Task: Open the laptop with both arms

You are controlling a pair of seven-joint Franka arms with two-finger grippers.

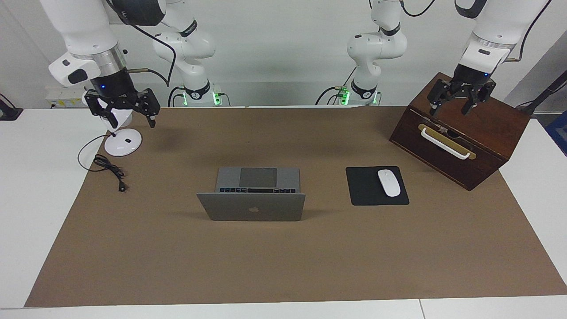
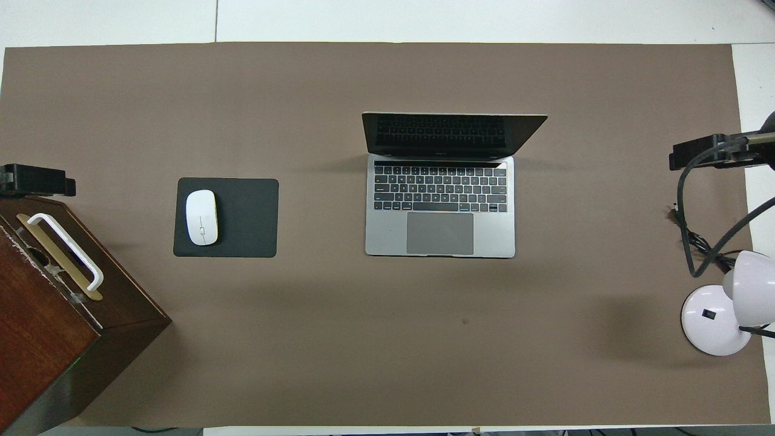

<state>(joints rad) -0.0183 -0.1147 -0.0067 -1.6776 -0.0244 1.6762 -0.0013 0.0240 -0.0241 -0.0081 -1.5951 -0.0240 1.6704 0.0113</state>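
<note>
The silver-grey laptop point(image 1: 252, 206) stands open in the middle of the brown mat, its lid upright with the apple logo showing in the facing view. Its black keys and grey trackpad show in the overhead view point(image 2: 440, 206). My right gripper point(image 1: 124, 116) is open and hangs over the white lamp at the right arm's end of the table, well away from the laptop. My left gripper point(image 1: 450, 108) is open over the wooden box at the left arm's end, also away from the laptop. Only the grippers' tips show in the overhead view, the left point(image 2: 36, 180) and the right point(image 2: 714, 151).
A black mouse pad point(image 1: 365, 190) with a white mouse point(image 1: 389, 182) lies beside the laptop toward the left arm's end. A dark wooden box point(image 1: 483, 146) with a white handle stands near it. A white desk lamp point(image 1: 123, 142) and its black cable point(image 1: 110, 170) lie at the right arm's end.
</note>
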